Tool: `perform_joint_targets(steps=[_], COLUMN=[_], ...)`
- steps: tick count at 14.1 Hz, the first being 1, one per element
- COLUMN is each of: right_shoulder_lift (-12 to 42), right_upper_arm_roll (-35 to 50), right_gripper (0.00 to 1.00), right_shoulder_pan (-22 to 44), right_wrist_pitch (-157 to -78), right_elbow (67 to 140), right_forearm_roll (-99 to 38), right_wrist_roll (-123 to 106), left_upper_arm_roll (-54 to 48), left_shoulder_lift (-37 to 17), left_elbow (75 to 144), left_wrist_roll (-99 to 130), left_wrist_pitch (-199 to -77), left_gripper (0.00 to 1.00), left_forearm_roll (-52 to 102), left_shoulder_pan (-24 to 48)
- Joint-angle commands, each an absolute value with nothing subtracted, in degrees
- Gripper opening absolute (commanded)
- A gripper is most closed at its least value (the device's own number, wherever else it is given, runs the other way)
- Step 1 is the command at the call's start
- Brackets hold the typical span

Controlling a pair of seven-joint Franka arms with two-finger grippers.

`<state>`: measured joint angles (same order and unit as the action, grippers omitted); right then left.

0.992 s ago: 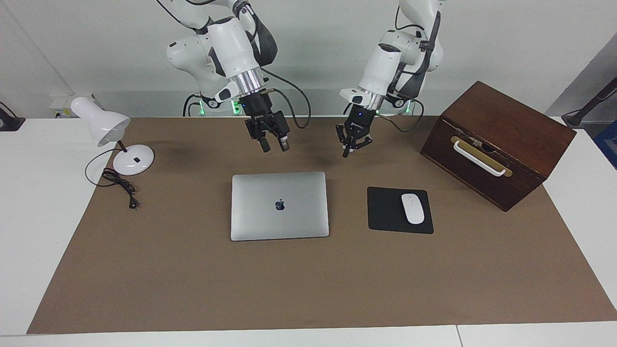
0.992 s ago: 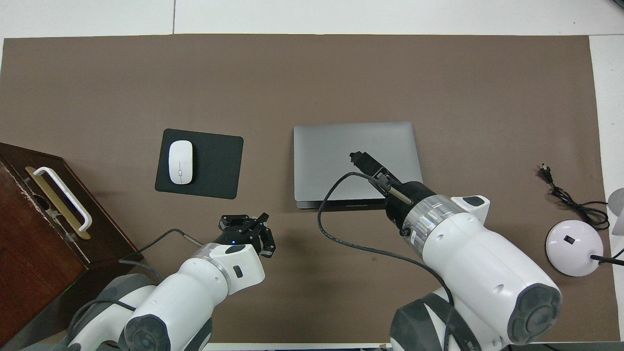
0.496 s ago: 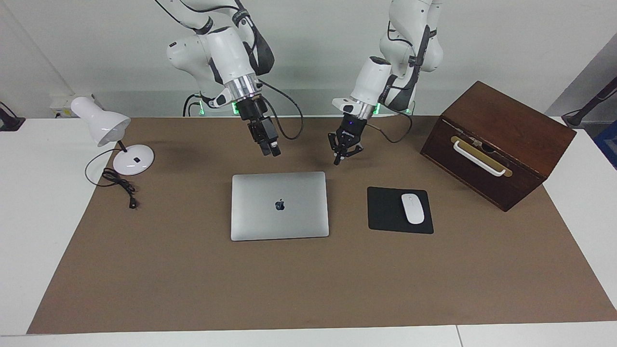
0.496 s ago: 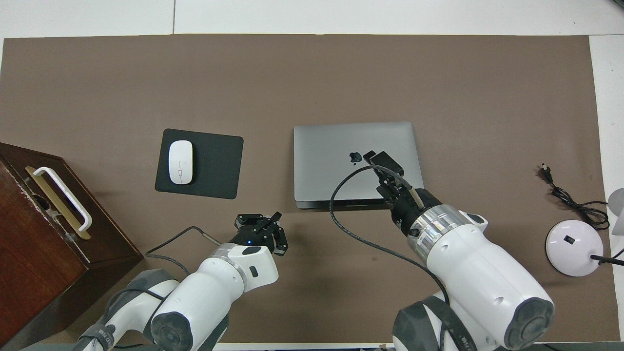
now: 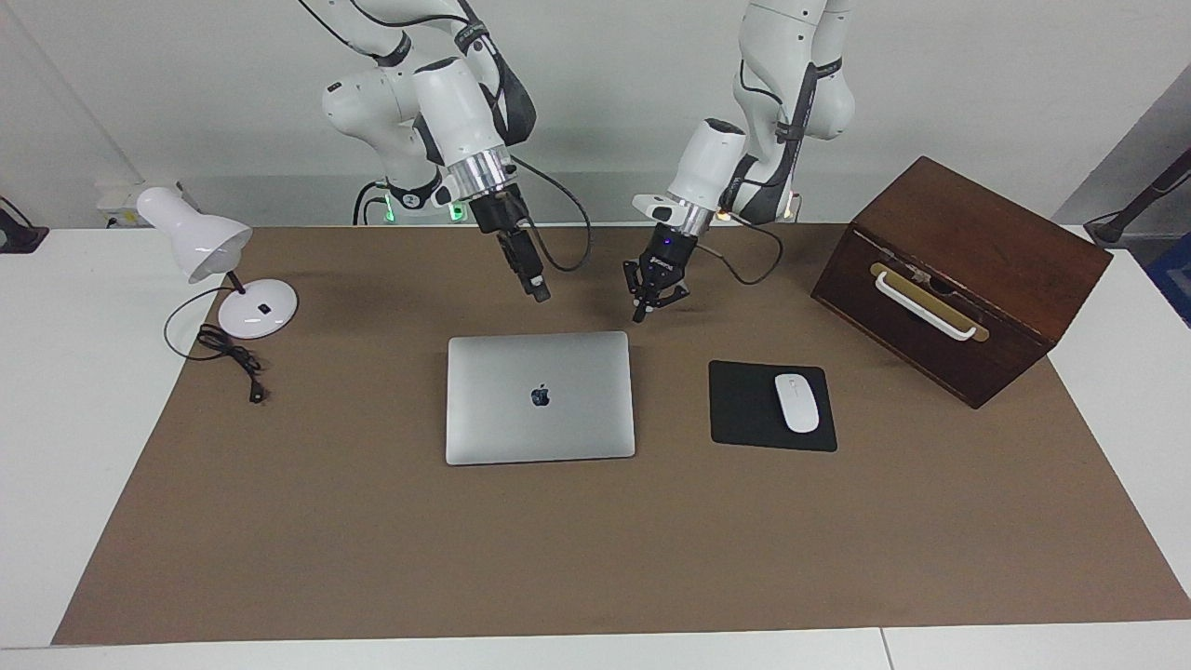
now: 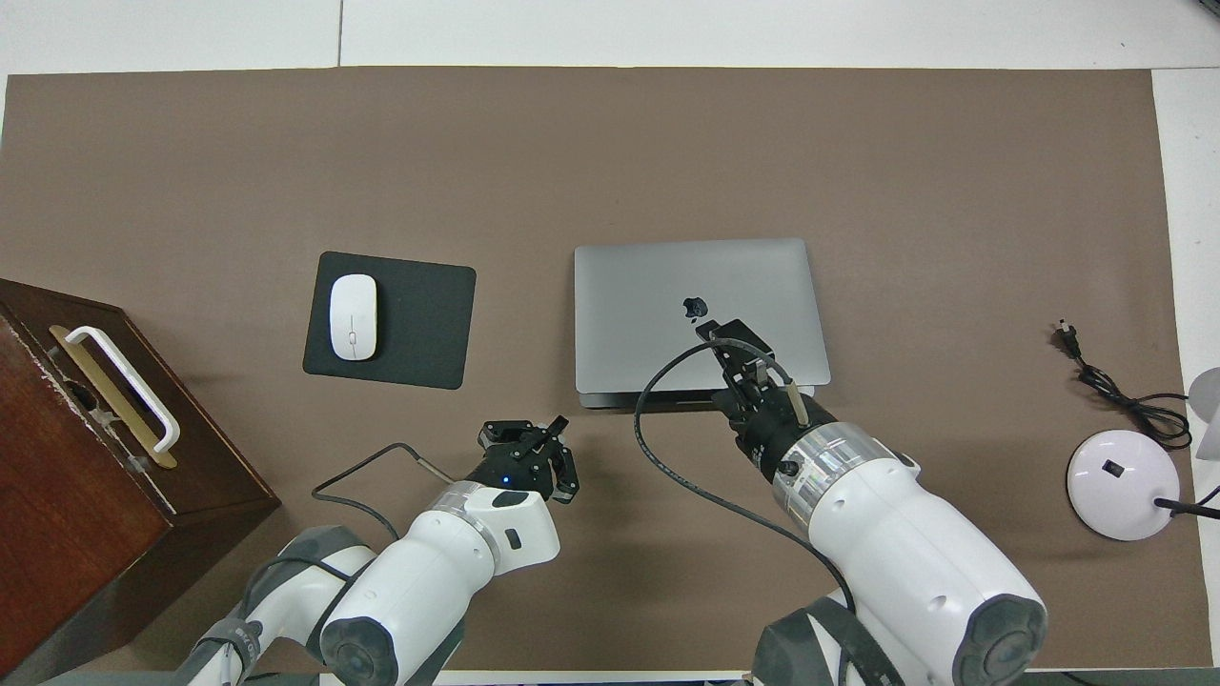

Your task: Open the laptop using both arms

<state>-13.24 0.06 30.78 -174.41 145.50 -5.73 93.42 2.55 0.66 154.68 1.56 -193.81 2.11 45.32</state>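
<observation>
1. Both of my hands have come down and drawn in toward the laptop point(image 5: 540, 397) over the last second; my right hand has also turned, so I now see it edge-on.
2. Nothing of the job is done yet: the laptop lies flat and shut on the brown mat point(image 5: 372, 540) in the middle of the worktop point(image 5: 56, 391), logo up, untouched. Reaching it, steadying the base and raising the lid are all left.
3. My left hand point(image 5: 640, 314) is clenched on nothing, fingertips together. In the facing view it hangs in the air at about one o'clock from the laptop, just off the corner by the robots' edge toward the left arm's end, tilted down at it.
4. My right hand point(image 5: 539, 293) points steeply down above the laptop's edge nearest the robots, at twelve o'clock from the logo in the facing view. It is open.
5. The overhead view lays that hand across the lid, but the facing view shows it well clear.
6. At three o'clock from the laptop in the facing view, the mouse pad point(image 5: 744, 405) with its mouse point(image 5: 797, 402) lies apart from it.
</observation>
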Motion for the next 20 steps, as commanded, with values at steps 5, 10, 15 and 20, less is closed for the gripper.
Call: perform_joint_targets(steps=[5, 10, 15, 20], right_shoulder_lift=[-8.7, -7.6, -7.6, -6.1], right_upper_arm_roll=[-0.1, -0.1, -0.1, -0.1], right_gripper=[0.94, 0.94, 0.94, 0.94], right_shoulder_pan=[31.6, 31.6, 31.8, 32.0], right_wrist_pitch=[-184.4, -188.2, -188.2, -188.2], right_elbow=[148.4, 150.2, 150.8, 151.3], right_forearm_roll=[-6.4, -6.4, -6.4, -6.4], right_wrist_roll=[94.6, 94.6, 95.9, 96.0], left_upper_arm_roll=[3.5, 3.5, 3.6, 3.6], left_shoulder_lift=[-4.6, -7.1, -9.0, -11.7], left_elbow=[154.3, 151.6, 149.0, 146.7], left_wrist_roll=[3.3, 3.5, 3.9, 4.0], left_wrist_pitch=[-200.7, -200.7, -200.8, -200.8], left_gripper=[0.00, 0.00, 0.00, 0.00], left_forearm_roll=[8.5, 11.9, 12.0, 12.1], left_shoulder_pan=[51.7, 53.2, 51.1, 50.5])
